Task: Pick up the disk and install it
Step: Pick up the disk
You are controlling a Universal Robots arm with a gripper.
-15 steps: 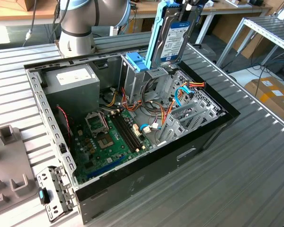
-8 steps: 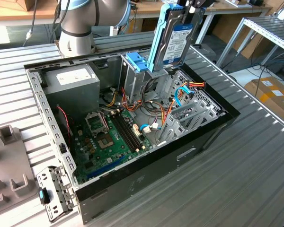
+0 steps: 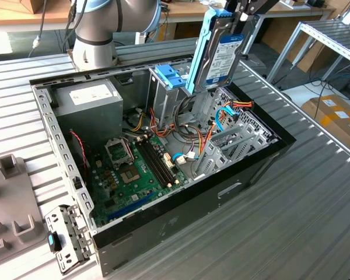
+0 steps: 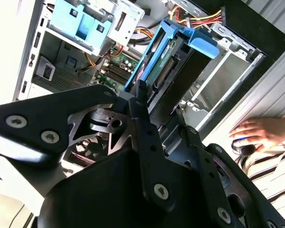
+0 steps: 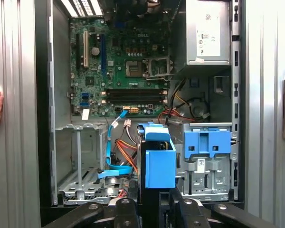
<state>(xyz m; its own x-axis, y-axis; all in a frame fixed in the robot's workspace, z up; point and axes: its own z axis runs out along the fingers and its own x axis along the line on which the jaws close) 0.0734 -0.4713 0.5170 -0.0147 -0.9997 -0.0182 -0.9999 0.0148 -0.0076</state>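
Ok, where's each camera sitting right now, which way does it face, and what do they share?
Exterior view: off the arm, above the open computer case, looking down into it; shows the arm's base and the hand holding the disk on end.
First wrist view: at the wrist, facing straight into the case past the disk's blue end; the hand shows.
Second wrist view: at the wrist, looking along the hand's fingers at the disk's edge.
Shared: the held disk over the case.
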